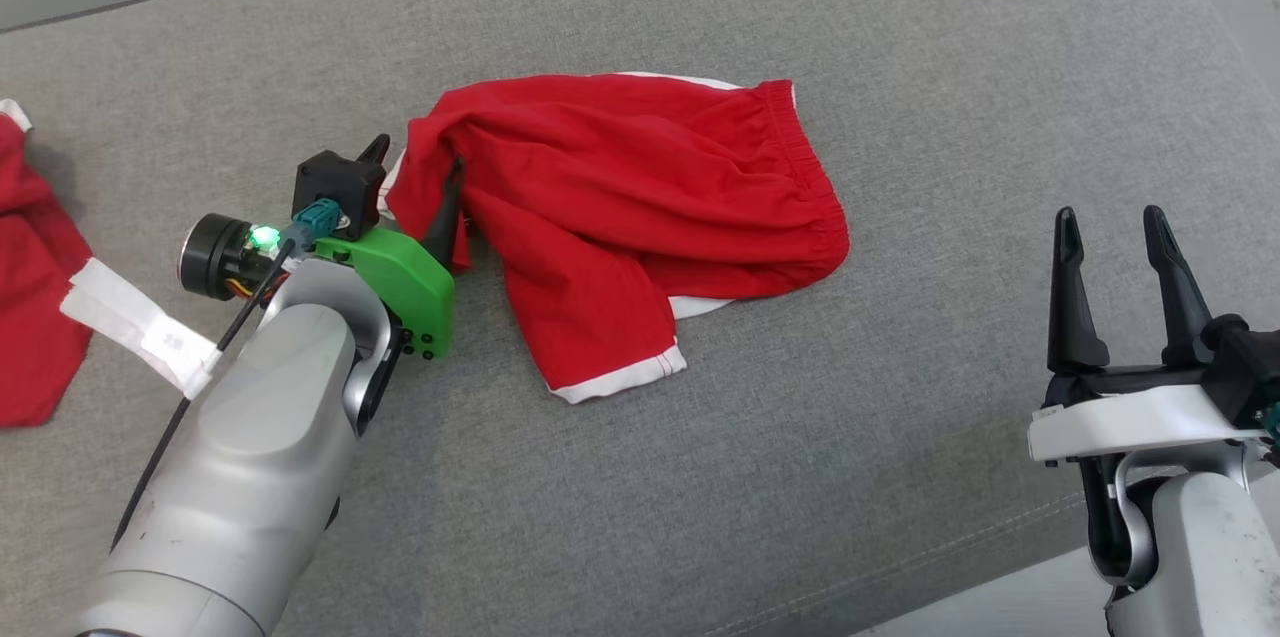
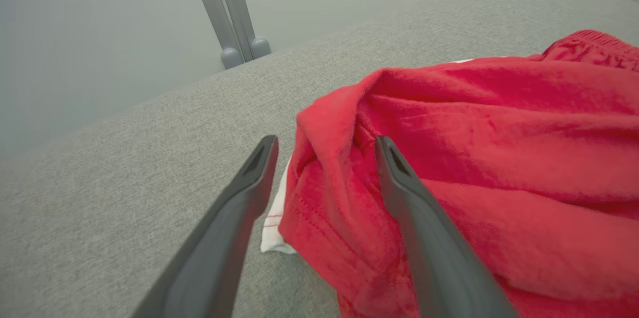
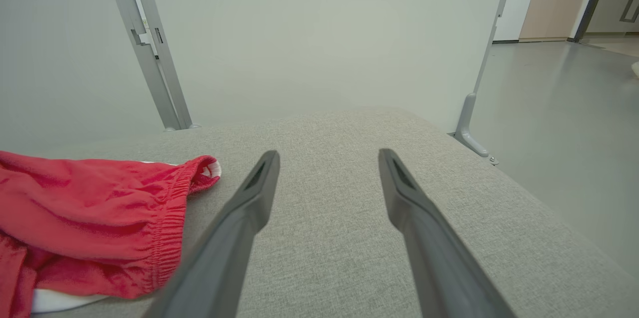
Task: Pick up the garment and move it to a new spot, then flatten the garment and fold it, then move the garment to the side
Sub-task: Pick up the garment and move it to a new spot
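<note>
The garment [image 1: 620,187] is a pair of red shorts with white trim, lying crumpled in the middle of the grey cushion [image 1: 700,7]. My left gripper [image 1: 415,157] is at its left edge, open, with its fingers on either side of a raised fold. In the left wrist view the right finger rests against the red cloth [image 2: 499,133], and my left gripper [image 2: 325,142] has the fold between its tips. My right gripper [image 1: 1110,215] stands open near the cushion's front right, apart from the garment. The right wrist view shows the elastic waistband [image 3: 90,203] left of my right gripper [image 3: 328,154].
Another red cloth [image 1: 30,297] with a white tag [image 1: 130,317] lies at the cushion's far left. Grey metal frame posts [image 3: 150,48] stand behind the cushion. The cushion's right edge drops to the floor [image 3: 574,108].
</note>
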Tool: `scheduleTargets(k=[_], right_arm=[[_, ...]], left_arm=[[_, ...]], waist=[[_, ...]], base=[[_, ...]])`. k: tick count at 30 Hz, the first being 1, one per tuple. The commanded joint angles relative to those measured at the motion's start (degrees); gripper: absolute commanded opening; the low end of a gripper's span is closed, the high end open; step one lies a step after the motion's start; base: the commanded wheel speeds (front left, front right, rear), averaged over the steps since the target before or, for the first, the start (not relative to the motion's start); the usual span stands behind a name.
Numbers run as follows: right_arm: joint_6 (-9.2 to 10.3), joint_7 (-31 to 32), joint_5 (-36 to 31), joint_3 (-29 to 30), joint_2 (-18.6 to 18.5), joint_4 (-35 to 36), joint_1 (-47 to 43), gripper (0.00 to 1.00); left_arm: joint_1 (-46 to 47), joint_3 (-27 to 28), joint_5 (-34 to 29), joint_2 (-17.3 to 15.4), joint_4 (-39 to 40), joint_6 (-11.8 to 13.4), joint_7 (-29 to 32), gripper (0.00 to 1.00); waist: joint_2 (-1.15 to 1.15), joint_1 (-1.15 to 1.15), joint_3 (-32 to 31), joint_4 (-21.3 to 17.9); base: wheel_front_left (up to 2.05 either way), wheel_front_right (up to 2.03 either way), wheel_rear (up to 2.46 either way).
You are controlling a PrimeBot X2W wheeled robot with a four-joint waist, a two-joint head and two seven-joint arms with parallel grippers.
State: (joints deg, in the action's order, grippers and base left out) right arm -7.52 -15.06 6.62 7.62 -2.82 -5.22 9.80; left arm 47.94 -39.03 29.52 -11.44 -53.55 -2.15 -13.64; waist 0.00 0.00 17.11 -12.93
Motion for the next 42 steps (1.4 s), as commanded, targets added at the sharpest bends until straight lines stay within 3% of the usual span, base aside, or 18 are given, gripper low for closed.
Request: scheduleTargets(k=[1, 10, 16, 22, 28, 35, 42], right_arm=[[0.06, -0.2, -0.4, -0.1, -0.1, -0.1, 0.0, 1.00], [0.06, -0.2, -2.1, 0.1, -0.1, -0.7, -2.5, 1.00], [0.06, -0.2, -3.0, 0.3, -0.1, -0.9, -4.3, 1.00], [0.06, -0.2, -3.2, -1.7, -0.1, -1.2, -6.3, 1.00], [0.06, -0.2, -3.0, -2.8, -0.1, -1.7, -7.3, 1.00], [0.06, -0.2, -1.8, -5.1, -0.1, -2.3, -7.8, 1.00], [0.06, -0.2, -0.5, -7.8, -0.2, -3.7, -7.8, 1.00]], left_arm=[[0.9, -0.2, -0.5, 0.2, -0.3, -0.4, -0.6, 1.00], [-2.7, -0.7, -1.1, 0.5, 2.1, -2.2, -1.6, 1.00], [-10.6, 4.4, -2.1, -0.9, 13.2, 1.1, -1.5, 1.00], [-26.4, 12.3, -4.7, -0.9, 27.9, 6.2, -1.5, 1.00], [-38.1, 19.5, -7.5, 0.0, 36.5, 8.6, -1.5, 1.00], [-46.6, 25.7, -9.7, 2.5, 41.5, 8.9, -1.5, 1.00], [-49.9, 28.9, -11.8, 5.0, 42.5, 7.0, -1.5, 1.00]], waist=[[0.00, 0.00, -1.6, 1.5], [0.00, 0.00, -7.5, 5.1], [0.00, 0.00, -11.8, 7.2], [0.00, 0.00, -15.3, 9.2], [0.00, 0.00, -16.0, 9.6], [0.00, 0.00, -15.9, 9.5], [0.00, 0.00, -15.4, 9.2]], base=[[0.00, 0.00, 0.00], [0.00, 0.00, 0.00], [0.00, 0.00, 0.00], [0.00, 0.00, 0.00], [0.00, 0.00, 0.00], [0.00, 0.00, 0.00], [0.00, 0.00, 0.00]])
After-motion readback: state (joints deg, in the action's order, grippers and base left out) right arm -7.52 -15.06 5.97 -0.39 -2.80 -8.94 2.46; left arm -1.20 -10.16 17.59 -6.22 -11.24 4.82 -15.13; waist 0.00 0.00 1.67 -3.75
